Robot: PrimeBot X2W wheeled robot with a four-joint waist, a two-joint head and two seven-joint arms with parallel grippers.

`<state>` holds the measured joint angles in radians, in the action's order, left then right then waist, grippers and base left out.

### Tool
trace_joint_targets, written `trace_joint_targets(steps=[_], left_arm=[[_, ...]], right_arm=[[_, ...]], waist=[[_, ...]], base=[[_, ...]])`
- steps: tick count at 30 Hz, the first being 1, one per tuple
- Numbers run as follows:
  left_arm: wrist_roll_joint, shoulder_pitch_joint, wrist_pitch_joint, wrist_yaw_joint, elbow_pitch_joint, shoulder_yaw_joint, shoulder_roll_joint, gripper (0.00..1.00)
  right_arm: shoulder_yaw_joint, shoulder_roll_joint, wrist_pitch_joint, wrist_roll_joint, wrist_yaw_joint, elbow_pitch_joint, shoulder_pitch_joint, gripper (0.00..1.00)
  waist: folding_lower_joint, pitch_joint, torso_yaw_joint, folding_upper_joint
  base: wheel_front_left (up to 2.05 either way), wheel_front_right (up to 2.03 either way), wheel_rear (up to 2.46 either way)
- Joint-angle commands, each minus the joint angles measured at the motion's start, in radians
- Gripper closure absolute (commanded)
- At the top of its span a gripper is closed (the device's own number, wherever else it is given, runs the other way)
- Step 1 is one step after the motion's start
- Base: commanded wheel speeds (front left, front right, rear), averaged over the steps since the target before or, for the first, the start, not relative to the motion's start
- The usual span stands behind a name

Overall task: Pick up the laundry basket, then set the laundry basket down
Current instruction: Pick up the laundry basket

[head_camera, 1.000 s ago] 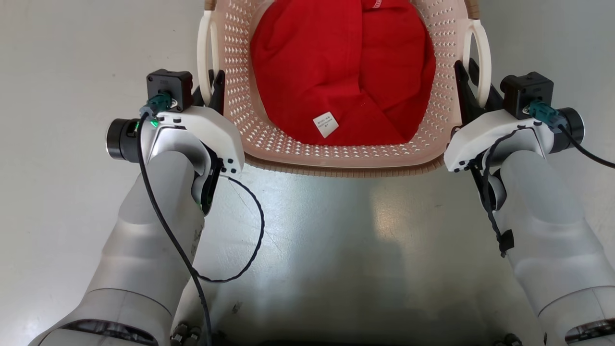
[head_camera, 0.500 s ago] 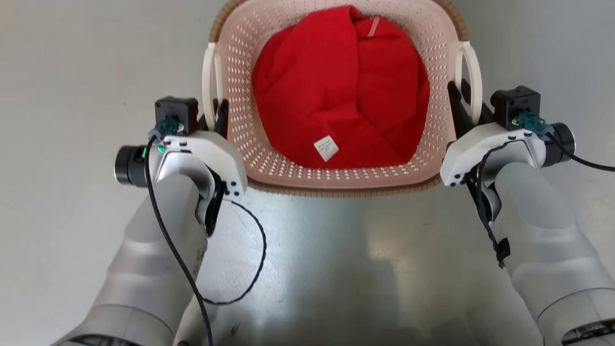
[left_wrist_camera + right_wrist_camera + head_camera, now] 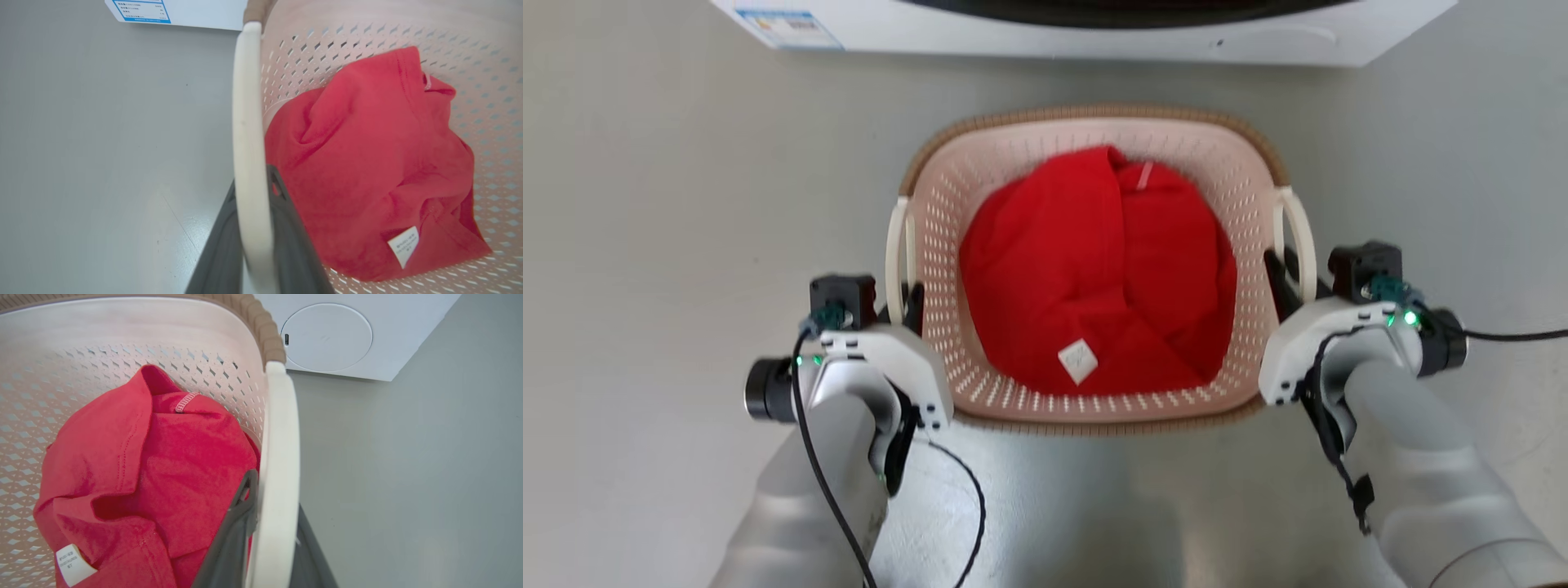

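Observation:
The laundry basket [image 3: 1094, 114], cream perforated plastic with a brown woven-look rim, sits between my two arms over the grey floor. It holds a red garment [image 3: 1098, 269] with a white label. My left gripper [image 3: 900, 300] is shut on the basket's left white handle [image 3: 897, 245]; in the left wrist view its dark fingers [image 3: 286, 228] clamp that handle [image 3: 247, 122]. My right gripper [image 3: 1286, 273] is shut on the right handle [image 3: 1303, 233]; its fingers [image 3: 233, 531] grip that handle [image 3: 280, 437]. I cannot tell whether the basket's base touches the floor.
A white washing machine [image 3: 1094, 33] stands just beyond the basket, with a blue-edged label [image 3: 141, 10] and a round cover [image 3: 327, 337] on its front. Bare grey floor [image 3: 686, 204] lies on both sides. Black cables hang from both wrists.
The whole head view has shifted: the basket and both grippers now sit lower and smaller, and the washing machine has come in at the top. Both grippers keep their hold on the handles.

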<state>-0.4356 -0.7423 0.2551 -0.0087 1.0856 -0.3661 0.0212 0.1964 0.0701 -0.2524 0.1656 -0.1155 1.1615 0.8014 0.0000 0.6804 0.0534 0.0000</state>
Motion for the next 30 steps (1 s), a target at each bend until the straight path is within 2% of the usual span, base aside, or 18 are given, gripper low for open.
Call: trace_joint_targets(steps=[1, 10, 19, 30], left_arm=[[-0.014, 0.037, 0.007, 0.003, -0.014, 0.008, 0.029, 1.00], [-0.076, 0.133, 0.007, 0.017, 0.003, -0.058, 0.029, 1.00], [-0.130, 0.194, 0.007, 0.034, 0.008, -0.127, 0.029, 1.00], [-0.172, 0.274, 0.007, 0.043, 0.045, -0.187, 0.029, 1.00]], right_arm=[[0.040, -0.020, -0.009, 0.014, -0.015, 0.009, -0.060, 1.00], [0.140, -0.020, -0.003, 0.090, -0.015, 0.051, -0.130, 1.00], [0.242, -0.020, 0.035, 0.168, -0.015, 0.030, -0.193, 1.00], [0.314, -0.020, 0.068, 0.272, -0.015, 0.048, -0.268, 1.00]], waist=[[0.0000, -0.044, -0.009, 0.0000], [0.0000, -0.159, -0.023, 0.0000], [0.0000, -0.253, -0.031, 0.0000], [0.0000, -0.385, -0.037, 0.0000]], base=[[0.00, 0.00, 0.00], [0.00, 0.00, 0.00], [0.00, 0.00, 0.00], [0.00, 0.00, 0.00]])
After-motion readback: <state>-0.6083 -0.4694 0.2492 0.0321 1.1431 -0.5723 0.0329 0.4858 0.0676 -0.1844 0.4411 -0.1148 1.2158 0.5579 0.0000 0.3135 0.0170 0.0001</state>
